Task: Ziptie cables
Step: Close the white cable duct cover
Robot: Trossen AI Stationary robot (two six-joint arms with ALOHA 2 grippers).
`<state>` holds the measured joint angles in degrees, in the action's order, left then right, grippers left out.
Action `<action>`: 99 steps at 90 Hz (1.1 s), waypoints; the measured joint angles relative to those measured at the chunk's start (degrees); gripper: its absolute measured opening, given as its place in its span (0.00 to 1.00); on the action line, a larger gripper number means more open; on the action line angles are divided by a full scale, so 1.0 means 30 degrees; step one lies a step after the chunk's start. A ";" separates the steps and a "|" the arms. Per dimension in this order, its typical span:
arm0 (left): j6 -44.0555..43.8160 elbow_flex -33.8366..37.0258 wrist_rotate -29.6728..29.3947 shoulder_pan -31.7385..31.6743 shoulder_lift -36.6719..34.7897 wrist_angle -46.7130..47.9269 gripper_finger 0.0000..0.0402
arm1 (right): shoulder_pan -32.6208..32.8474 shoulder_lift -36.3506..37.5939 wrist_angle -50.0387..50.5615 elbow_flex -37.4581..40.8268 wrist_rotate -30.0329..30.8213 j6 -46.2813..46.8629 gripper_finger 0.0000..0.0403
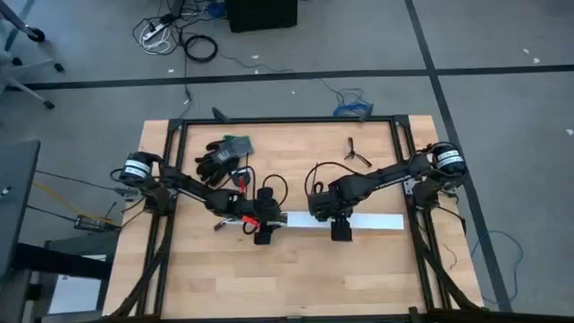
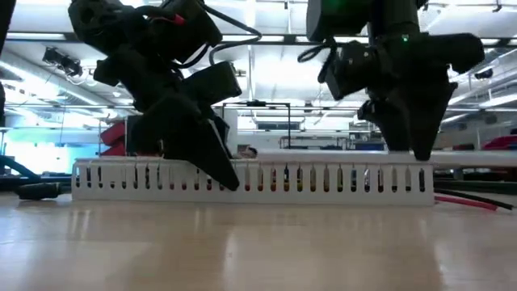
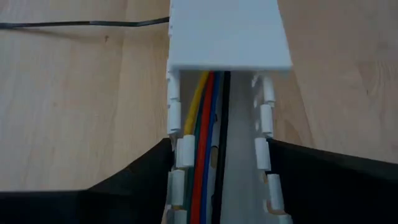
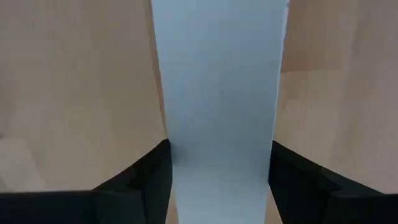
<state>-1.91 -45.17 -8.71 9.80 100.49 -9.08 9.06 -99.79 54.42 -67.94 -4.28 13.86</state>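
Honestly, no readable writing anywhere. My left gripper [image 3: 217, 186] spread wide, straddling open end of white channel [image 1: 359, 221], fingers [image 3: 149, 174] just outside slotted walls. Cables [image 3: 208, 137] lie inside channel. My right gripper [image 4: 217, 180] spread likewise, astride channel lid [image 4: 217, 93].

Matt wood table [image 1: 296, 269], smooth plastic channel [image 3: 230, 37]
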 joint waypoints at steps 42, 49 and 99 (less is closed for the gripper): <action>0.0500 0.0011 0.0227 0.0039 0.0000 -0.0137 0.57 | -0.0032 0.0080 -0.0595 0.0203 -0.0157 -0.0149 0.53; 0.1045 0.0022 -0.0046 0.0163 0.0007 -0.0286 0.57 | -0.0067 0.0080 -0.0615 0.0203 -0.0348 -0.0183 0.54; 0.2583 -0.0277 -0.3077 0.0886 -0.2849 0.0313 0.72 | -0.0075 0.0058 -0.0783 0.0218 -0.0654 -0.0193 0.54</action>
<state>5.84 -46.00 -17.94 12.46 91.94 -8.14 8.84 -99.61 52.07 -67.29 -6.24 13.28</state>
